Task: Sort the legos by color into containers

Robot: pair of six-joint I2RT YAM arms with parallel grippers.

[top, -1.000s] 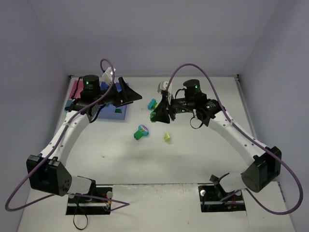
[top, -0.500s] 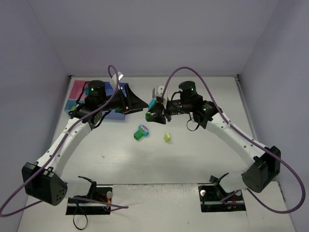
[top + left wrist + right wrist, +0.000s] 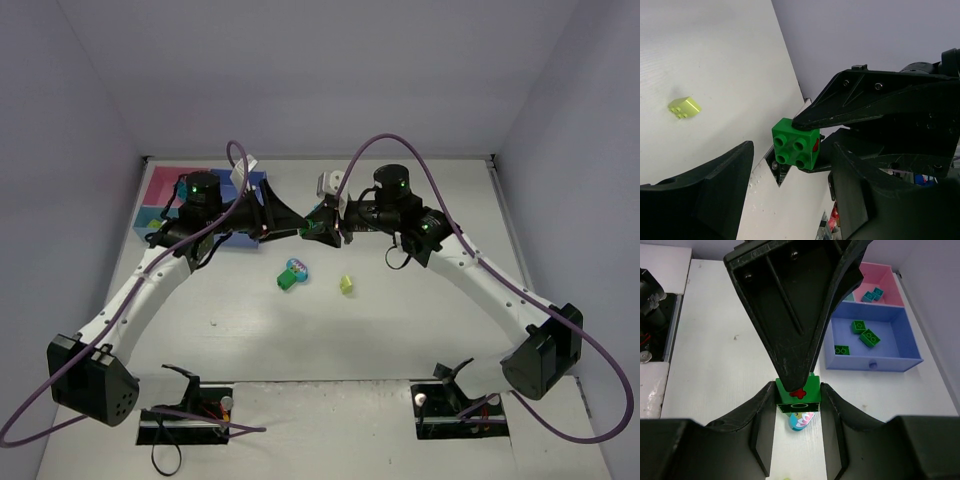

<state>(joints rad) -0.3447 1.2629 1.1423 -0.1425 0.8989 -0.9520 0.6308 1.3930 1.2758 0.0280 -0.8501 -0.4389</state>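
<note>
- dark green lego [image 3: 795,150] is hanging in the air over mid counter [image 3: 400,320], clamped by R tool [image 3: 797,399]. R's two fingers are pinching its sides, studs facing the L wrist cam.
- L tool [image 3: 292,222] is meeting it nose to nose, jaws standing wide, carrying nothing. In L wrist view the brick is showing in the gap betw. L's fingers, prob. at the tips. Can't tell if one tip is touching it.
- Looking like a mid-air handover R→L, w/ the brick likely heading for med-blue tray [image 3: 897,342], where 3 green bricks [image 3: 870,337] are lying. Teal ones [image 3: 873,294] are sitting in pink tray [image 3: 887,282].
- Doing it well: L should be pushing in so the brick is sitting deep betw. its pads and closing on the faces R isn't covering. R should be letting go only once L is gripping firm, else the brick is dropping.
- Lying loose on counter below: yellow-green lego [image 3: 684,107] and green+cyan pair [image 3: 293,272].
</note>
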